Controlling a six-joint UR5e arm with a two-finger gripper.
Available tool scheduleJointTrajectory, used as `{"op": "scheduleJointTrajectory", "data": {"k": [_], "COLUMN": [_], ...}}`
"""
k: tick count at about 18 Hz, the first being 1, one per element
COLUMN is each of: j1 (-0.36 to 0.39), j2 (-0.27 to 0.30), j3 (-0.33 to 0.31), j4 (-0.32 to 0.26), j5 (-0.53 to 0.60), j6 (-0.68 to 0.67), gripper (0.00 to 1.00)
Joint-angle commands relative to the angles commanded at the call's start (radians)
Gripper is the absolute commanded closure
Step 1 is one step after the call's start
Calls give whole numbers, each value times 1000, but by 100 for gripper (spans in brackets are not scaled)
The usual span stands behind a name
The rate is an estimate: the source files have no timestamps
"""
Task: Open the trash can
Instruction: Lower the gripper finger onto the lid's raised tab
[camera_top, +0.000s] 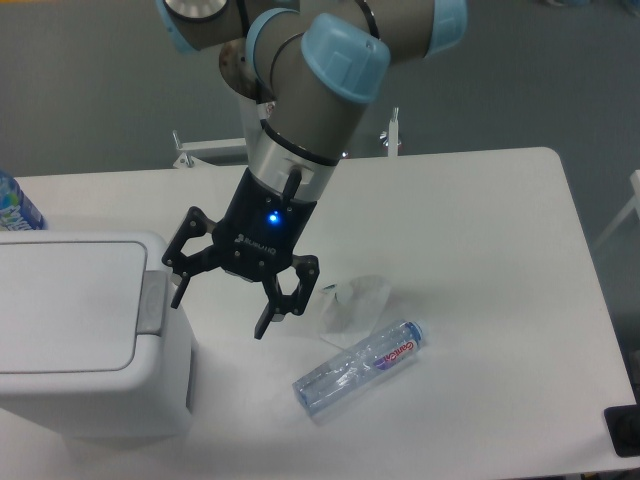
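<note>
The trash can (80, 330) is a large white boxy bin at the left edge of the table, its flat lid down and a grey push tab (153, 302) on its right side. My gripper (222, 312) hangs open just right of that tab, fingers spread and pointing down. Its left fingertip is close to the tab, and nothing is between the fingers.
A clear plastic bottle (358, 366) lies on its side right of the gripper. A crumpled clear plastic cup (352, 304) sits just above it. A blue-labelled bottle (15, 208) peeks out behind the bin at far left. The arm's base column (275, 110) stands at the back.
</note>
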Motion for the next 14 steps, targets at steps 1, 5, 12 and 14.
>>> {"op": "scheduleJointTrajectory", "data": {"k": [1, 5, 12, 14], "j1": [-2, -2, -18, -23], "j2": [2, -2, -11, -17], "j3": [-8, -11, -14, -20], "j4": [2, 2, 2, 3], "j5": [0, 0, 2, 0], "j6": [2, 2, 2, 2], "gripper": [0, 0, 0, 0]}}
